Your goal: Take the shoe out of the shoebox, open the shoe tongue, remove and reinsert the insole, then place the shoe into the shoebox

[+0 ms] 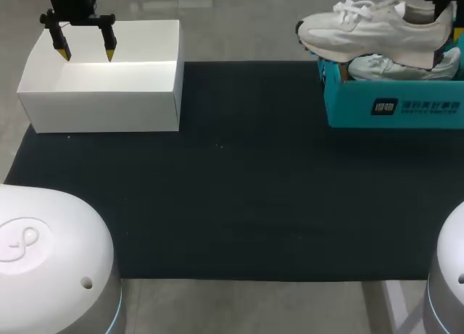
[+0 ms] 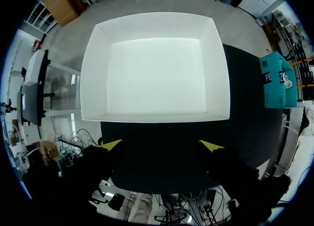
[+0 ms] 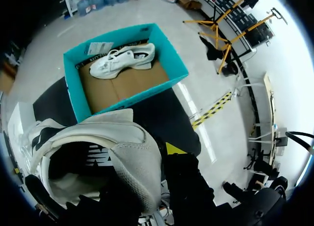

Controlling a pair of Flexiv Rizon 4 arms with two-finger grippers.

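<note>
Here, the shoe: a white sneaker (image 1: 370, 30) hangs level over the teal shoebox (image 1: 391, 106) at two o'clock on the dark mat (image 1: 239, 189), toe pointing toward nine.
Right gripper (image 3: 144, 162): fingers pinch the sneaker's heel wall.
In the shoebox: a second white shoe (image 1: 402, 67) lies inside.
Left gripper (image 1: 83, 55): fingers spread wide, holding nothing, above the white box (image 1: 101, 102) at ten o'clock.

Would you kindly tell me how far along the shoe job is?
Step one looks nearly done: the right tool holds one shoe by its heel above the shoebox, where a second shoe lies. The work on the shoe itself and reboxing are left. The left tool hangs open over the white box.
</note>
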